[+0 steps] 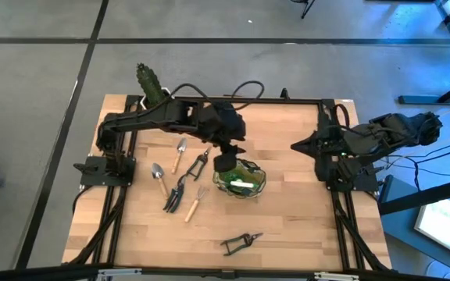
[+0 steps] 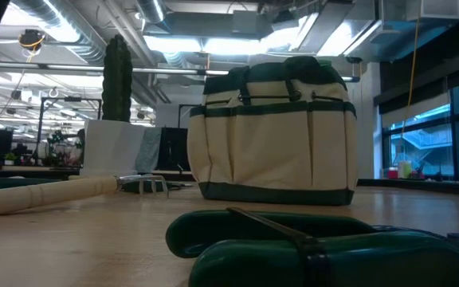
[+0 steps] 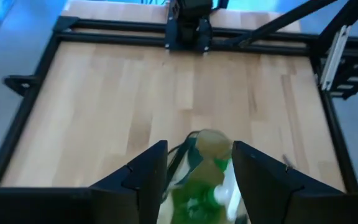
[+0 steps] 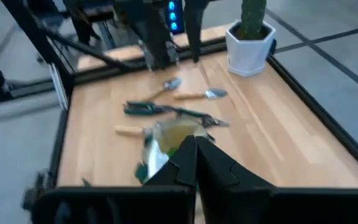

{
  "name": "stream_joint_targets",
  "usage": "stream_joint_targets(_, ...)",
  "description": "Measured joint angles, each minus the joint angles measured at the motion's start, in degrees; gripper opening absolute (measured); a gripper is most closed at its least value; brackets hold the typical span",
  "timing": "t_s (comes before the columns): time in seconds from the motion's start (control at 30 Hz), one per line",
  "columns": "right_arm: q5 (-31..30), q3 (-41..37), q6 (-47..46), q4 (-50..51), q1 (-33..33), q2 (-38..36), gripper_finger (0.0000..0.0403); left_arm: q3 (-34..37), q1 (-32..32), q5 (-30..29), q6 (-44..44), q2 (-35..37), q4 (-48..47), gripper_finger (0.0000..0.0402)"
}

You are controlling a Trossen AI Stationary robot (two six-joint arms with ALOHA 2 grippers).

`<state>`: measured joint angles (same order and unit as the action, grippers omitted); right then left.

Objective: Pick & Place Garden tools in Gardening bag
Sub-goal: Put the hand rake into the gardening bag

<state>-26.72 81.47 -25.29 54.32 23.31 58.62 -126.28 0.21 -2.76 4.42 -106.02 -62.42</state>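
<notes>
Left gripper [image 1: 226,163] (fingers apart) hangs over the gardening bag [image 1: 242,179] mid-table; right gripper [image 1: 298,145], shut, moves near the table's edge.

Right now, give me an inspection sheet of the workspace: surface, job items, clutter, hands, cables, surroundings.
Surface: light wooden table top inside a black frame.
Job's things: olive-green and tan fabric bag at centre; wooden-handled silver trowel, silver spoon-shaped tool, wooden-handled fork and two dark tools lie to its left; black pruning shears near the front edge.
Clutter: green cactus in a white pot at the back left corner.
Hands: left hand directly over the bag, fingers apart; right hand shut, moving at the right edge.
Cables: black loops behind the left arm.
Surroundings: grey floor, a lit lab and windows beyond the table.
</notes>
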Motion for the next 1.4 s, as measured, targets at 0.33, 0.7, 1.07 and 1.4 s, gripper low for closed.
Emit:
stream_joint_targets(0.33, -6.87, 0.00, -2.89, -9.80, -1.68, 6.80, 0.0148, 0.07, -0.02, -1.80, -3.04, 2.27, -14.66, 0.0147)
stream_joint_targets(0.7, -12.26, 0.00, -8.82, -15.88, -3.59, 8.14, 0.0216, 11.24, -1.21, -3.88, 6.44, 3.62, -18.50, 0.0122)
stream_joint_targets(1.07, -1.83, 0.00, -2.39, -18.97, -8.86, 10.03, 0.0206, 39.70, -3.06, -6.48, 12.84, 24.62, 9.77, 0.0064)
stream_joint_targets(1.4, -1.53, 0.00, -1.24, -18.81, -10.45, 10.95, 0.0206, 68.40, -6.22, -6.26, 28.29, 42.53, 28.46, 0.0053)
